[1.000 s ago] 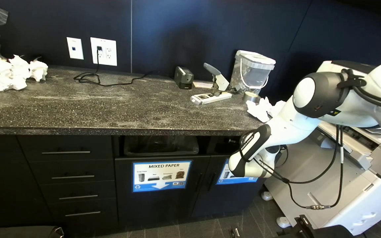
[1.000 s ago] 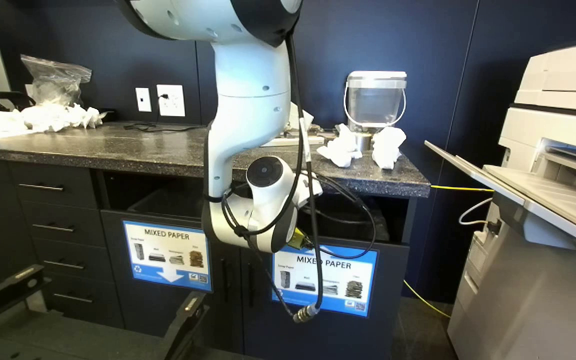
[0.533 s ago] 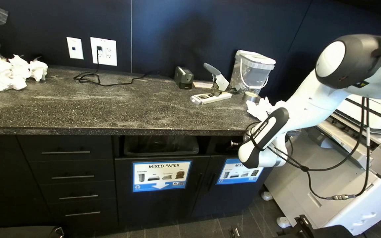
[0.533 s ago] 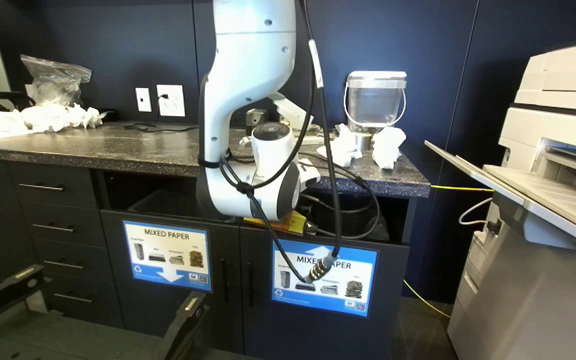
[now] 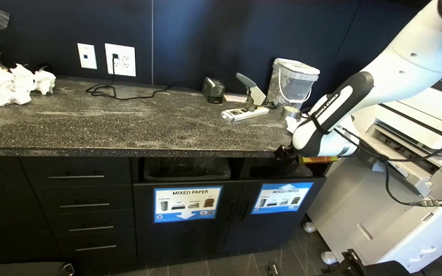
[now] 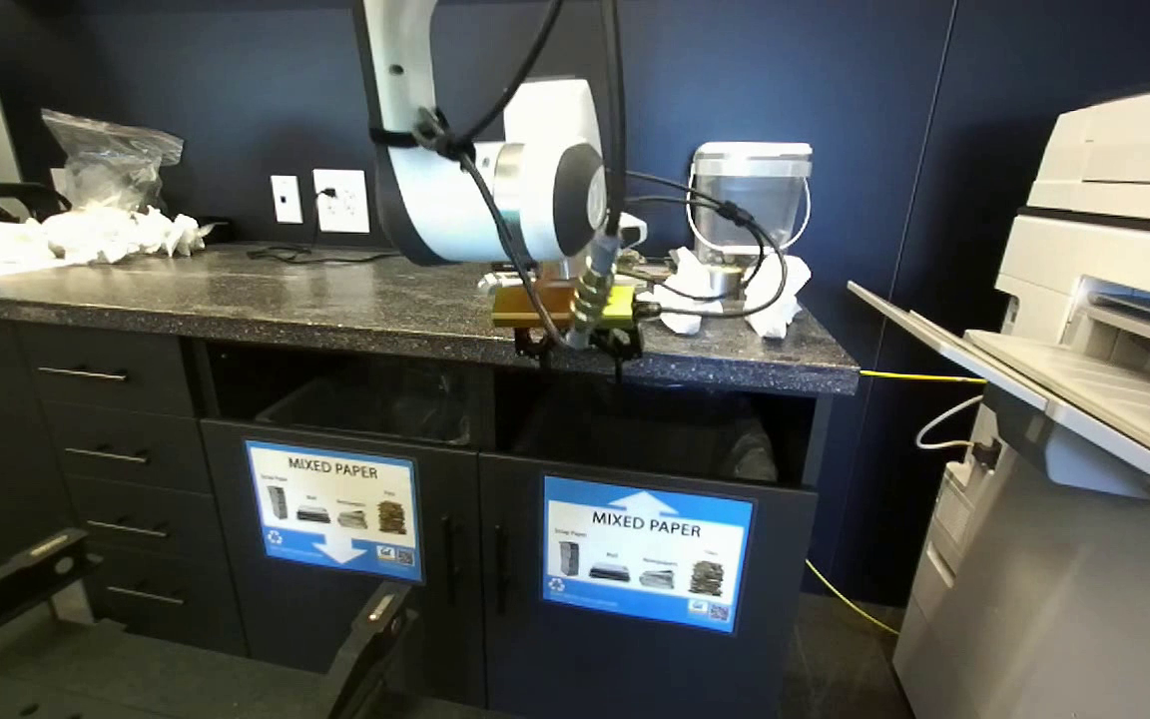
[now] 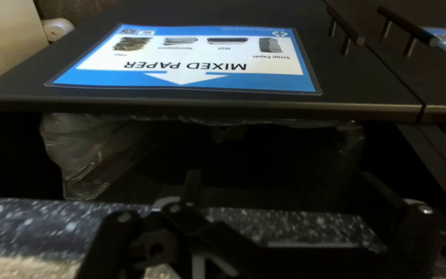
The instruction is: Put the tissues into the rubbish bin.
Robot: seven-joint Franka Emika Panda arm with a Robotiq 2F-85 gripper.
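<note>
- Moved since earlier frame: arm (image 6: 455, 205) is higher, wrist end now about level with the bench (image 6: 266, 290) top instead of low in front; right-hand sign (image 6: 648, 554) no longer partly covered.
- Gripper (image 6: 580, 364): spread, nothing between the jaws. Hangs at the bench's front edge, above the slot (image 6: 655, 429) of the right-hand bin (image 6: 635, 669). Touching the edge or not: can't tell.
- Why there: likely a drop pose or the way out of one, since the wrist view looks into the slot. Inside too dark to say what's in.
- Liner (image 7: 83, 155) hangs inside the slot, presumably to catch paper; sign arrow points up at it. Left-hand bin (image 5: 186, 237) carries a lookalike sign (image 5: 188, 204), arrow down; easy mix-up.
- Left tissue wad (image 6: 687, 272) and right tissue wad (image 6: 775, 322) sit on the bench's right end, either side of what looks like a tape roll (image 6: 725, 280), near side of the clear bucket (image 6: 752, 205); probably there for a short carry. Bigger tissue pile (image 6: 101, 235) at left end, clear bag (image 6: 116, 165) behind it.
- Judgement: job unfinished. Next calls for backing up and over a wad, jaws wide; soft paper squashes.
- Risk: cables (image 6: 735, 212) cross in front of both wads in an exterior view; could drag one.
</note>
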